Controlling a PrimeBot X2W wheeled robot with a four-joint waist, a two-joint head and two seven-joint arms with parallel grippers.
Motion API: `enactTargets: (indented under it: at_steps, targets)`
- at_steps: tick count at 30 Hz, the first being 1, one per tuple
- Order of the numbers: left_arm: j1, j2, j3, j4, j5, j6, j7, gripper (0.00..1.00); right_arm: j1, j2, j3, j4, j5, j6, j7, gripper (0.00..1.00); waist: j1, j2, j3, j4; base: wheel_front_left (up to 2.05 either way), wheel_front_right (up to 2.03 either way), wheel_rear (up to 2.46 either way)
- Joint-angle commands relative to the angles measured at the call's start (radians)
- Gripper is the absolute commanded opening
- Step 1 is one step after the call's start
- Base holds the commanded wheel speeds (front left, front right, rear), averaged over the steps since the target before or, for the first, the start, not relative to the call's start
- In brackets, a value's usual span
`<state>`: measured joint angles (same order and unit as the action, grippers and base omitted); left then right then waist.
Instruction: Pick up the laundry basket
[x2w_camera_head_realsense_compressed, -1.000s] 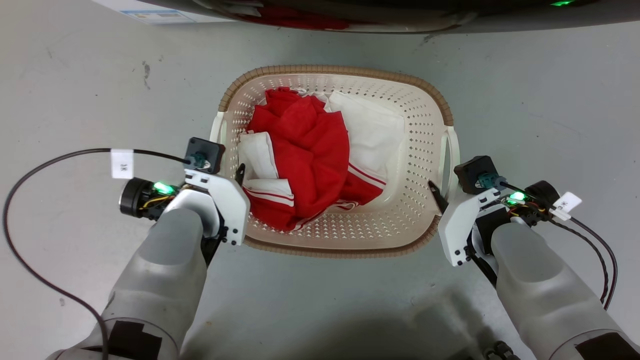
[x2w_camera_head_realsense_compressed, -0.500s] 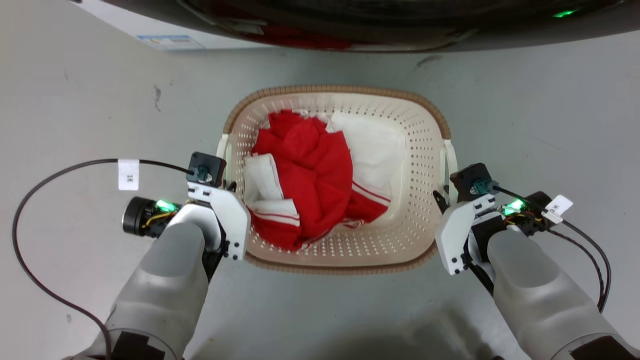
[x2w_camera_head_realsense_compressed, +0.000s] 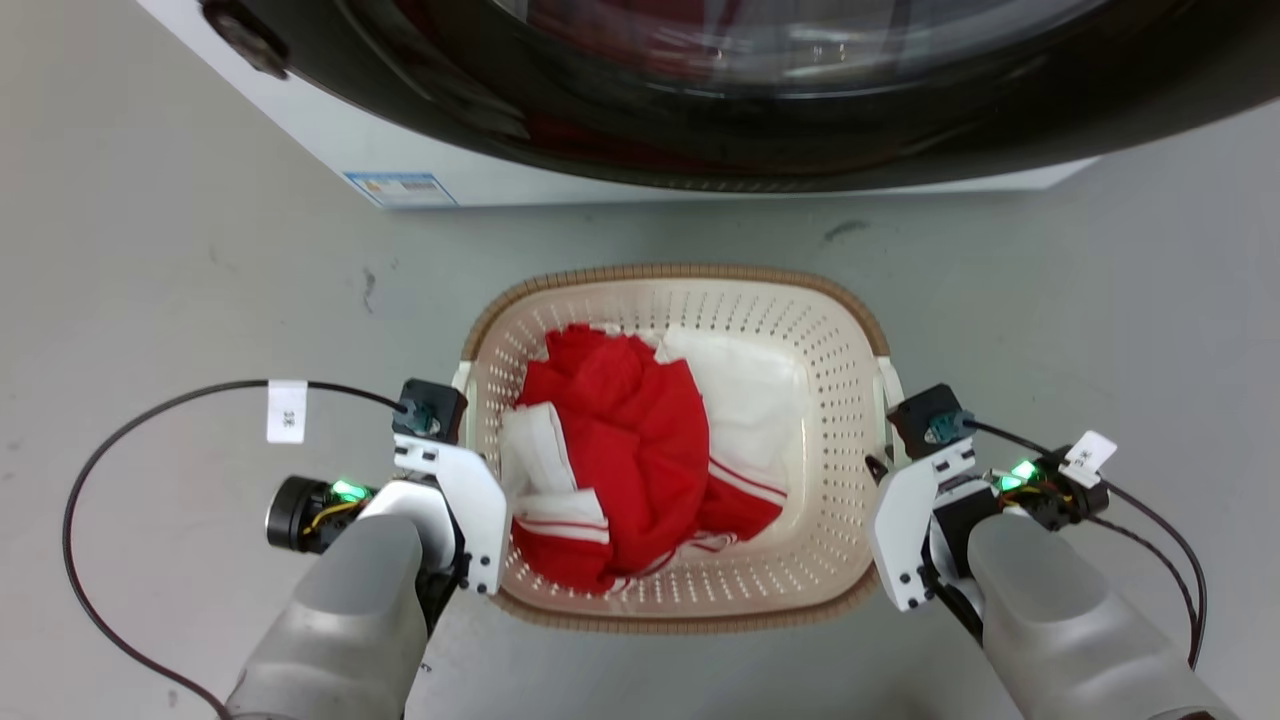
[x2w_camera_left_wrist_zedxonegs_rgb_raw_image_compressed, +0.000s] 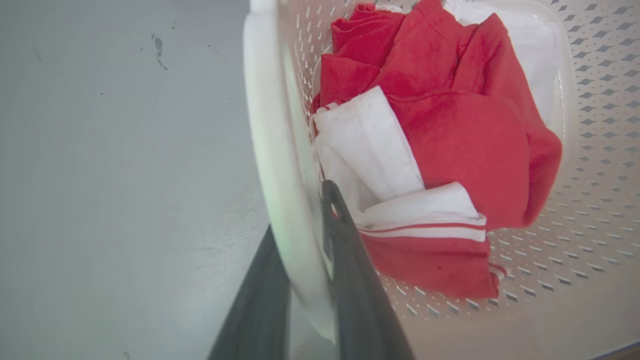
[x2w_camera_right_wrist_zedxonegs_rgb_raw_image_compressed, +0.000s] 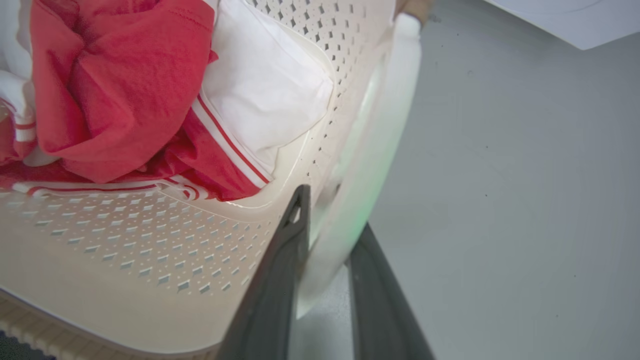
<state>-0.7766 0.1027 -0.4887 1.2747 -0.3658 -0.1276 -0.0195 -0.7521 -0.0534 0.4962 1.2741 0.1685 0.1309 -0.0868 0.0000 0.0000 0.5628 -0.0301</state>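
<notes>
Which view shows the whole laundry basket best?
The head view: the laundry basket appears whole, with brown rim, both handles and the clothes inside. The left wrist view gives a close-up of one handle in the left pincer; the right wrist view, the other handle in the right pincer.

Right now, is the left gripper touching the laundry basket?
Touching. In the left wrist view the left gripper clamps the laundry basket by its white handle, one finger each side.
</notes>
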Motion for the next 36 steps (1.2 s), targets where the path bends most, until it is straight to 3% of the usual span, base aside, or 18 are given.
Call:
enactTargets:
  at_steps: [1,36]
  targets:
    - [0.021,-0.011,-0.021,-0.009,-0.013,-0.004,0.009,0.00,0.012,0.006,0.015,-0.003,0.007,0.000,0.003,0.00,0.0000,0.0000,-0.041,0.014,0.00,0.00,0.00]
    - [0.225,0.018,-0.294,-0.056,-0.292,-0.007,0.180,0.00,0.175,0.010,0.318,-0.016,0.265,0.000,0.196,0.00,0.0000,0.0000,-0.429,0.023,0.00,0.00,0.00]
